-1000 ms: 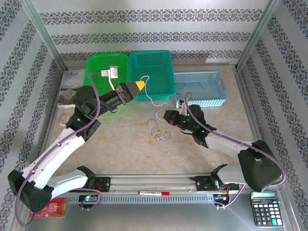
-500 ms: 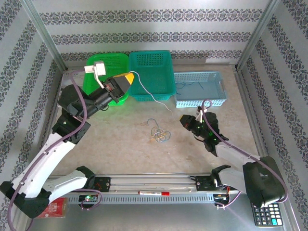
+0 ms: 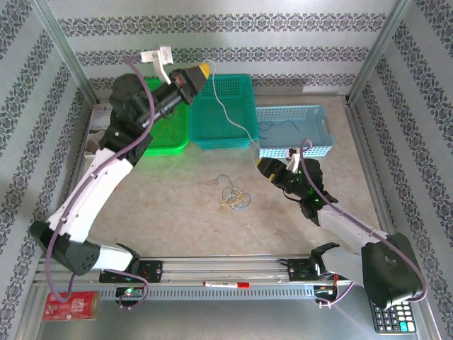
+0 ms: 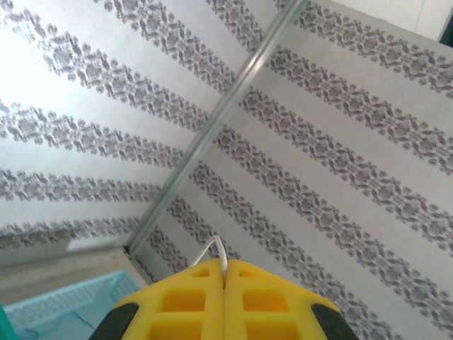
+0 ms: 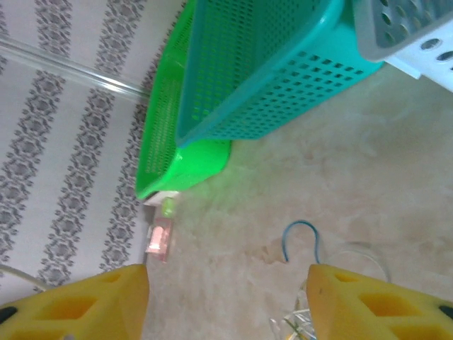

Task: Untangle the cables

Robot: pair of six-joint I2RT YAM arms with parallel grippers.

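Note:
A small tangle of thin blue, yellow-green and white cables (image 3: 233,197) lies mid-table. My left gripper (image 3: 202,71) is raised high over the baskets and shut on one white cable (image 3: 221,110), which hangs from it down toward the table near the right gripper. In the left wrist view the white cable (image 4: 216,248) pokes out between the closed yellow fingertips of the left gripper (image 4: 225,273). My right gripper (image 3: 263,164) is low, right of the tangle, open and holding nothing. In its wrist view the right gripper (image 5: 226,304) faces a blue cable loop (image 5: 301,237).
A green basket (image 3: 166,131), a teal basket (image 3: 223,106) and a light-blue basket (image 3: 297,134) line the back. Papers (image 3: 99,131) lie at far left. A red marker (image 3: 226,284), a red packet (image 3: 71,306) and a calculator (image 3: 393,315) sit along the near edge.
My left arm rose up and back, carrying the white cable away from the tangle. My right gripper went from shut to open and shifted slightly right.

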